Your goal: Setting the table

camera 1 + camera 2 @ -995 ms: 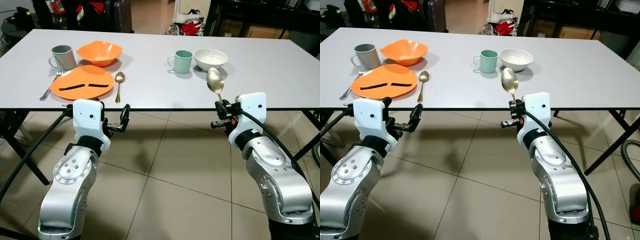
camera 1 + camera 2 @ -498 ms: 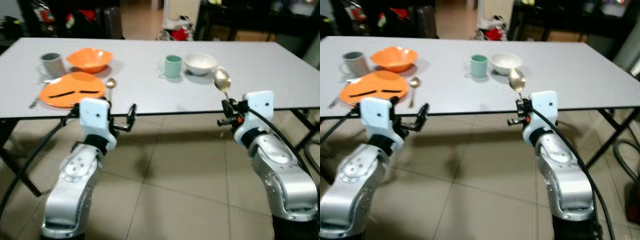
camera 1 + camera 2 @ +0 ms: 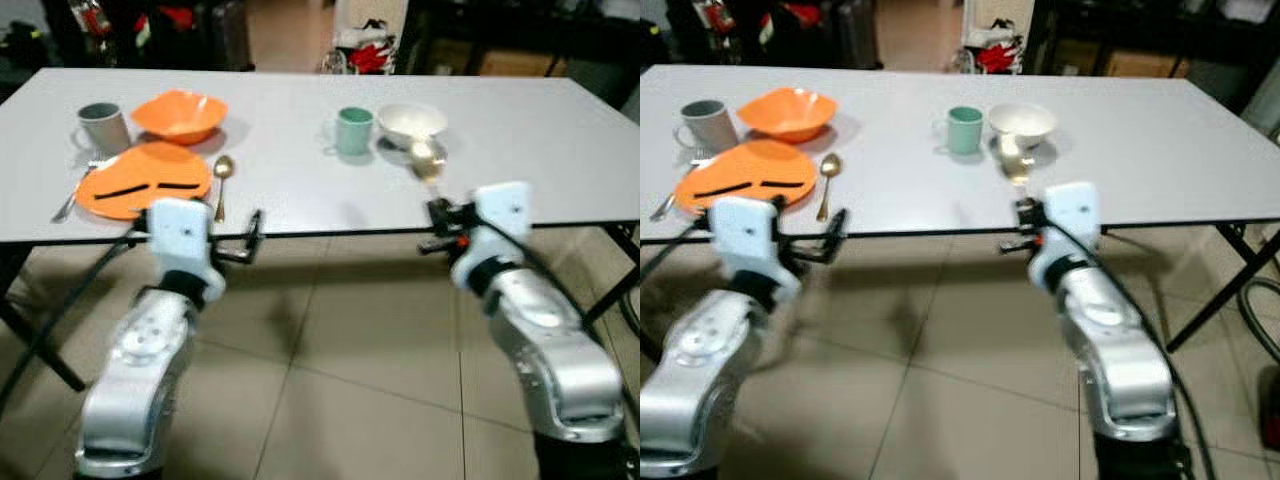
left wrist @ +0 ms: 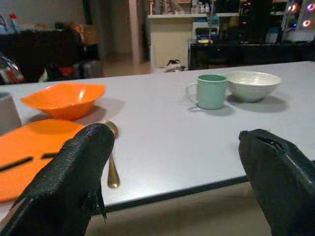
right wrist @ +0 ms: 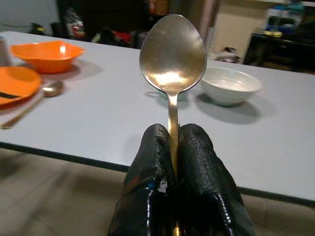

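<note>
Right hand (image 5: 172, 162) pinching spoon (image 5: 173, 54) handle, bowl upright above fingers (near table (image 5: 98, 118) edge)

The desk (image 3: 300, 180) is pale grey-white with a dark edge. On it sit an orange plate (image 3: 143, 180) with two black strips, an orange bowl (image 3: 178, 115), a grey mug (image 3: 103, 124), a mint-green mug (image 3: 353, 130) and a white bowl (image 3: 411, 122). Both spoons are dull gold: one beside the plate (image 3: 222, 182), one (image 5: 172, 64) between the right hand's (image 5: 172, 162) black fingers. The floor (image 3: 330, 400) is beige tile.
</note>
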Motion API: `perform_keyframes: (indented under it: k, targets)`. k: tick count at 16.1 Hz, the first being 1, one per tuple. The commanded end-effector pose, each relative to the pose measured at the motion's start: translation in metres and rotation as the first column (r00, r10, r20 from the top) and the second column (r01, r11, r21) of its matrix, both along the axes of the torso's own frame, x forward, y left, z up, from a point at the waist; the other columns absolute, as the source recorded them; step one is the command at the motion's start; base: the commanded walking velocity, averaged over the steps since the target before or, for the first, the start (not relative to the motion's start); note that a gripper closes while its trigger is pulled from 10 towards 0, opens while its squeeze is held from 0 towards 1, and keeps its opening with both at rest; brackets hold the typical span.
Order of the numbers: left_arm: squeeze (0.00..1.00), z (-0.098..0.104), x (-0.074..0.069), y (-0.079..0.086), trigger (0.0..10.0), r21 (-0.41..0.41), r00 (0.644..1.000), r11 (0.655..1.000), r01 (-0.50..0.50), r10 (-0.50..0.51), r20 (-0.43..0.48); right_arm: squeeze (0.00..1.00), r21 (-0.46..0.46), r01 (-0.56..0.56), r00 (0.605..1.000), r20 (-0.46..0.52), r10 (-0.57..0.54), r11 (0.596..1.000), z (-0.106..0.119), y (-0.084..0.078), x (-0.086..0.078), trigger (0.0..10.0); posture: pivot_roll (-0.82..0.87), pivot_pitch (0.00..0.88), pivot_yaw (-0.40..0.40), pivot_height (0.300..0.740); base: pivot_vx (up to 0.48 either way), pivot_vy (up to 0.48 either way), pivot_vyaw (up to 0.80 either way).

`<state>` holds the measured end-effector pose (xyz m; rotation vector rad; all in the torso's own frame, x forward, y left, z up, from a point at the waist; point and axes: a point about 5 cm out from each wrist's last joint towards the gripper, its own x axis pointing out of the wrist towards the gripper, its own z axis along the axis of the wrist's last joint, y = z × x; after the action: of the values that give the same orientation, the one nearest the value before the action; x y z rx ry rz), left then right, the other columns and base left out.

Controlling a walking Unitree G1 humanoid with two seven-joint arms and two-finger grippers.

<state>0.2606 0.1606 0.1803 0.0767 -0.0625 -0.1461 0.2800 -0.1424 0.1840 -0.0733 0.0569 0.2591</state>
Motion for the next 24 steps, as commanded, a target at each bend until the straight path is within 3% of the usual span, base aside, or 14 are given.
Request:
perform_keyframes:
  k: [1, 12, 16, 24]
  targets:
    - [0.0, 0.0016, 0.001, -0.0065, 10.0, -0.006, 1.0, 1.0, 0.025, -0.025, 0.007, 0.0, -0.008, 0.028, 0.999, 0.02, -0.028, 1.0, 0.0042, -0.0087, -0.0004, 10.0, -0.1, 0.0, -0.031, 0.74, 0.244, 0.0, 0.0]
    - [0.0, 0.001, 0.0016, -0.0081, 10.0, -0.014, 0.999, 0.999, 0.033, -0.033, 0.007, 0.0, -0.006, 0.026, 1.0, 0.009, -0.026, 1.0, 0.0039, -0.0108, 0.0002, 10.0, -0.1, 0.0, -0.038, 0.74, 0.243, 0.0, 0.0]
    - [0.0, 0.0009, 0.002, -0.0088, 10.0, -0.017, 0.999, 0.999, 0.032, -0.032, 0.008, 0.0, -0.002, 0.024, 1.0, 0.006, -0.024, 1.0, 0.0043, -0.0117, 0.0008, 10.0, -0.11, 0.0, -0.041, 0.74, 0.251, 0.0, -0.76]
    - [0.0, 0.0003, 0.0024, -0.0079, 10.0, -0.018, 0.999, 0.999, 0.031, -0.031, 0.008, 0.0, -0.025, 0.003, 1.0, 0.009, -0.003, 1.0, 0.0045, -0.009, 0.0, 10.0, -0.11, 0.0, -0.039, 0.74, 0.256, 0.0, 0.0]
